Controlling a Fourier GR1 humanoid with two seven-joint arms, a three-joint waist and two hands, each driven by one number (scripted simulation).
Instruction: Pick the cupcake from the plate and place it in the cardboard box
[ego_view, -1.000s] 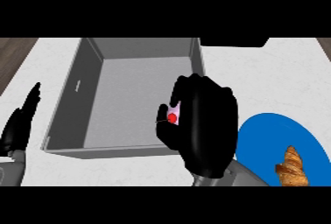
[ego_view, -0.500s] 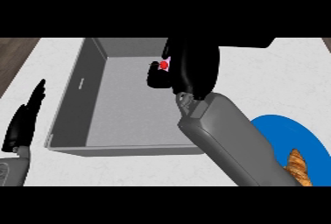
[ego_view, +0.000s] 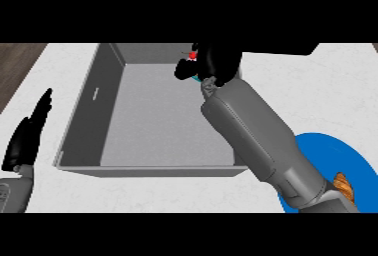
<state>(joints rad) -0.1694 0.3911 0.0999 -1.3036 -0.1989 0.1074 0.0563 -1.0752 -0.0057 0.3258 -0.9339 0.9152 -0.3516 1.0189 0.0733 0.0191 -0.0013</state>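
Observation:
The grey cardboard box (ego_view: 96, 92) lies open on the white counter, left of centre. My right hand (ego_view: 214, 60) is stretched over the box's far right corner, fingers curled round the cupcake (ego_view: 193, 56), of which only a red and white top and a bit of teal wrapper show. The grey right forearm (ego_view: 258, 135) crosses the box's right wall. The blue plate (ego_view: 332, 155) lies at the lower right, partly hidden by that forearm. My left hand (ego_view: 29, 132) rests open at the left edge, fingers up, outside the box.
A brown pastry (ego_view: 344, 185) lies on the plate's right part. Dark wooden floor (ego_view: 18, 57) shows past the counter's left edge. Something dark (ego_view: 280, 48) stands at the counter's far side to the right of the box.
My right hand has carried the cupcake away from the plate side, forward over the box to its far right corner. The left hand has stayed put.

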